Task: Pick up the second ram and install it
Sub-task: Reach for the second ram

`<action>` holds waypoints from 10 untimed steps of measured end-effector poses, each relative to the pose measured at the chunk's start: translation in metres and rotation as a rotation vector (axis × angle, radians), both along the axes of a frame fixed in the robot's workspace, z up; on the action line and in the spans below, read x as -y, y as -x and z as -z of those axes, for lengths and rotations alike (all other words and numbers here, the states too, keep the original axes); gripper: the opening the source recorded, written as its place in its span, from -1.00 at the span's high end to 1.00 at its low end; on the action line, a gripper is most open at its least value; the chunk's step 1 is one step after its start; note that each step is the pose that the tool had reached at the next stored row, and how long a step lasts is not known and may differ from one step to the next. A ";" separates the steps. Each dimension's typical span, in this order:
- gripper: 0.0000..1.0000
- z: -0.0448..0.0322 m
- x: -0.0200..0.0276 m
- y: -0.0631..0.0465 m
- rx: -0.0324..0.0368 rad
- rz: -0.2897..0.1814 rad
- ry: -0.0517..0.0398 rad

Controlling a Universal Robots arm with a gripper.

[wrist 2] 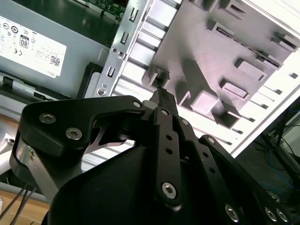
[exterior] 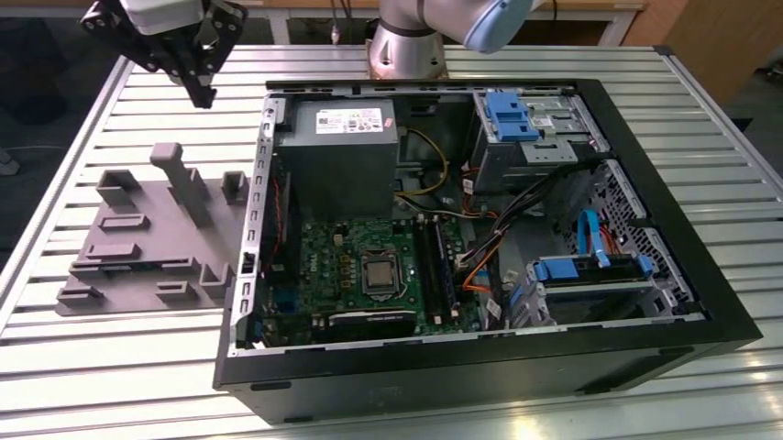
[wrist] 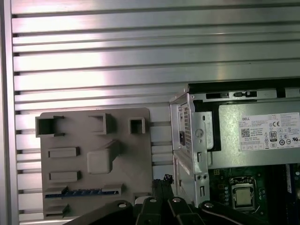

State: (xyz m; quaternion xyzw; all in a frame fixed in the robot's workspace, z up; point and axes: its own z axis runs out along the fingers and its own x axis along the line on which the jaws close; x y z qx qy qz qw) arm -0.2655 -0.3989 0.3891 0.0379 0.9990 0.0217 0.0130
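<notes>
First wrist view: ram (wrist: 82,191) seemingly in tray (wrist: 131,159).

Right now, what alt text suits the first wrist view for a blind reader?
A grey tray holding a blue memory stick lies on a slatted metal table beside an open computer case; the robot's closed jaws show in front.

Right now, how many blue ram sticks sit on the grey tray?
1: the second ram lies in a slot near one edge of the grey tray; others may be hidden.
</notes>
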 end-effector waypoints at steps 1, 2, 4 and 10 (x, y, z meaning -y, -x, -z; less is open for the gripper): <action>0.79 0.0000 0.0000 0.002 0.0000 0.000 0.0000; 0.79 0.0001 0.0003 0.004 0.0000 0.000 0.0000; 0.79 0.0002 0.0018 0.007 0.0000 0.000 0.0000; 0.79 0.0007 0.0118 0.014 0.0001 0.000 -0.0001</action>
